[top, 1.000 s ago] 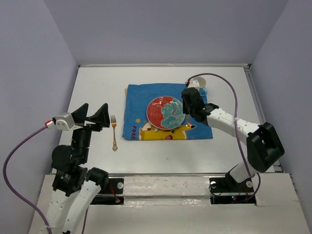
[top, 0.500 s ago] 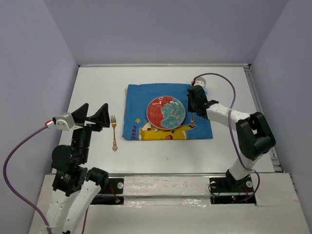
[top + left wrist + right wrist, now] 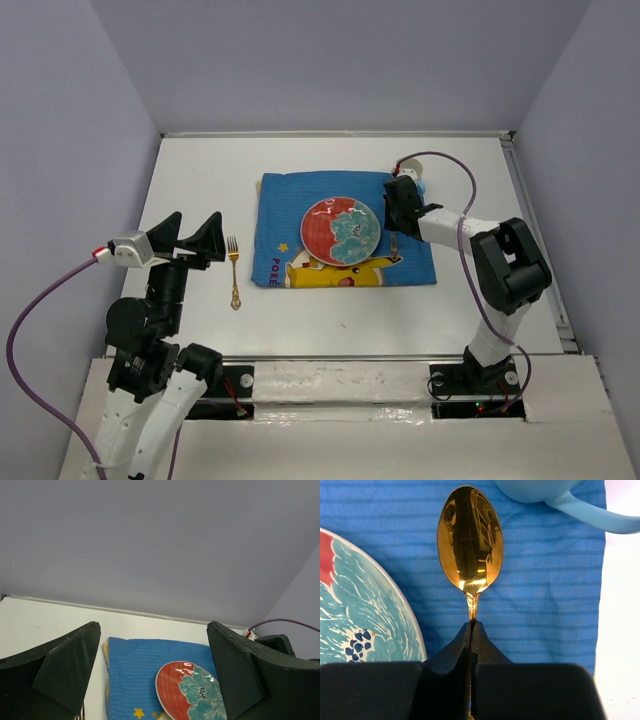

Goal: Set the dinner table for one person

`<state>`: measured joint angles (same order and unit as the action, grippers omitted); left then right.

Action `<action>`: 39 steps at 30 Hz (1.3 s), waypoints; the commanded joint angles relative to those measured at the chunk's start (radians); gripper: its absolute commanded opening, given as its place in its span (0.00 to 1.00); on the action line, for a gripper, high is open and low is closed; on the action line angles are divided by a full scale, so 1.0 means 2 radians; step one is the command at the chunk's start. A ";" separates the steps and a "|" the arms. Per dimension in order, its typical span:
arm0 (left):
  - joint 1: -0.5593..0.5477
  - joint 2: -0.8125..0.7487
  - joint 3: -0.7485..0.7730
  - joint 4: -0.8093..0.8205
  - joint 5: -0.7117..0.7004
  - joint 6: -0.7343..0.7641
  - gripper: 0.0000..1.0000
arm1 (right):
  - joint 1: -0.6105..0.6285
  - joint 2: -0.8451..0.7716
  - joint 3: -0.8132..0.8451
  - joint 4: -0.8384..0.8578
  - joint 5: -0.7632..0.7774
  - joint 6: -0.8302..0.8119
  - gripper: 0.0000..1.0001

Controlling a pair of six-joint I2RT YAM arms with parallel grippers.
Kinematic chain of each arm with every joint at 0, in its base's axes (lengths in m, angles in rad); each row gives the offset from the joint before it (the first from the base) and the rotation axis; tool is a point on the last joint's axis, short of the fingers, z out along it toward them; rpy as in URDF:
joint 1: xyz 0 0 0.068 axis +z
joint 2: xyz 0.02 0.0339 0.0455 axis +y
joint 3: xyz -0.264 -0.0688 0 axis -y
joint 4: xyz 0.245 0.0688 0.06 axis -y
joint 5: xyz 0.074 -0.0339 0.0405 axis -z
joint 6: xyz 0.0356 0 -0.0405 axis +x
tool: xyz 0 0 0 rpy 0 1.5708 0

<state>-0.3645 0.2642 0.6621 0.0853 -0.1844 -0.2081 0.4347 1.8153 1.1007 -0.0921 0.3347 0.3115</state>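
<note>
The dinner table (image 3: 200, 180) is a white top carrying a blue Pikachu placemat (image 3: 285, 200). A red and teal plate (image 3: 340, 230) lies on the mat. Just right of the plate, my right gripper (image 3: 400, 207) hovers low over the mat, shut on the neck of a gold spoon (image 3: 470, 535). In the right wrist view the fingers (image 3: 471, 625) pinch the handle, and the bowl points at a light blue cup (image 3: 540, 490). A gold fork (image 3: 234, 270) lies on the table left of the mat. My left gripper (image 3: 198, 222) is open and empty, raised left of the fork.
The cup (image 3: 415, 183) stands at the mat's far right corner, close to the right gripper. A raised rim (image 3: 330, 133) runs along the table's far edge, with grey walls on three sides. In the left wrist view the plate (image 3: 192, 695) shows between the open fingers.
The right gripper has carried the spoon from the plate's right edge farther away and to the right, toward the cup, and its arm has folded in. The left arm has stayed still.
</note>
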 commanded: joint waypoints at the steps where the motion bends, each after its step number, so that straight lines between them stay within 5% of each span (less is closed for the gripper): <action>1: 0.003 -0.002 0.000 0.021 -0.001 0.001 0.99 | -0.006 0.005 0.026 0.032 0.001 0.006 0.00; 7: 0.003 -0.002 0.000 0.021 0.000 0.000 0.99 | -0.006 0.011 0.026 0.031 0.007 0.007 0.00; 26: 0.003 -0.002 0.000 0.022 -0.001 0.001 0.99 | -0.006 0.014 0.034 0.019 0.013 0.009 0.29; 39: 0.004 0.001 0.000 0.023 -0.001 0.000 0.99 | 0.034 -0.118 0.016 0.011 -0.039 0.028 0.35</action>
<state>-0.3645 0.2646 0.6621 0.0853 -0.1844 -0.2081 0.4397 1.6760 1.1305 -0.1108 0.3008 0.3424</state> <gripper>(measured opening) 0.989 0.345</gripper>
